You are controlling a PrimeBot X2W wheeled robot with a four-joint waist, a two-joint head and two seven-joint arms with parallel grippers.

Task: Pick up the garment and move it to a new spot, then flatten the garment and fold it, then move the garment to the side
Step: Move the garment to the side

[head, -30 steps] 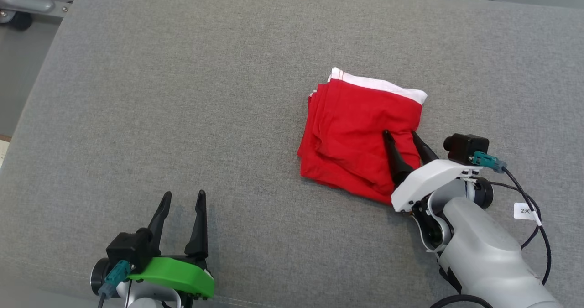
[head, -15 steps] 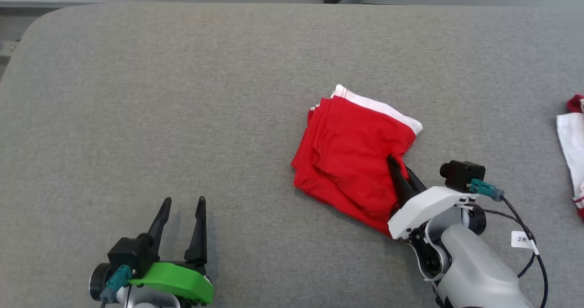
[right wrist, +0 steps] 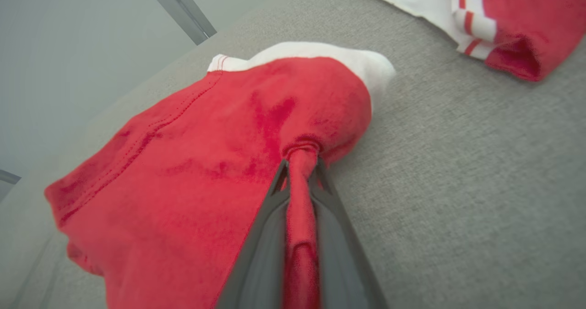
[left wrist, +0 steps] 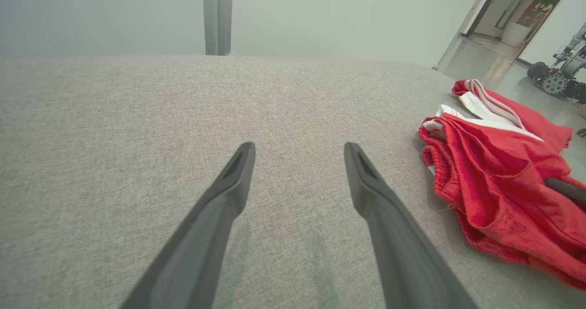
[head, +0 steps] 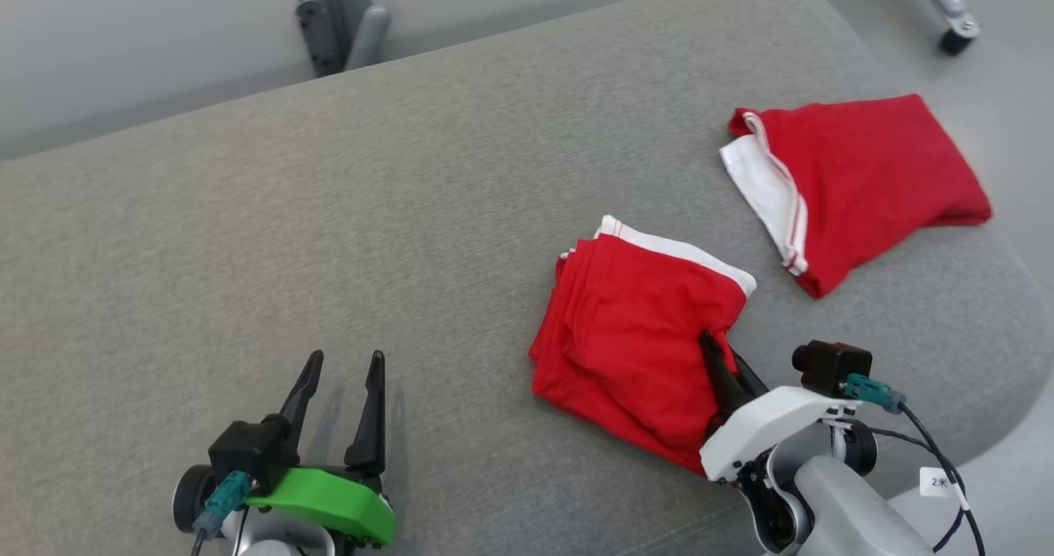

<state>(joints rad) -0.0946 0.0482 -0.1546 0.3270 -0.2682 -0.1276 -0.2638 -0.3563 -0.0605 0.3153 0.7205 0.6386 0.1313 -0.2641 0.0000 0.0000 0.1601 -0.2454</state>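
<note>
Jaws of right gripper (head: 718, 348) pinch a small ridge of the folded red garment (head: 634, 350), which lies right of centre on the padded worktop (head: 329, 210). Left gripper (head: 344, 360) jaws spread, over bare worktop. Risk: the pinch may catch only the top layer, so lifting would unfold the stack.

Red cloth garment (head: 626, 350) (soft, white-edged), coarse matt grey upholstery (head: 329, 235), smooth green plastic shell (head: 329, 502)

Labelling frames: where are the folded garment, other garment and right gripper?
folded garment (head: 630, 334), head view, red middle
other garment (head: 873, 169), head view, red middle
right gripper (right wrist: 301, 162), right wrist view, between fingertips
</note>
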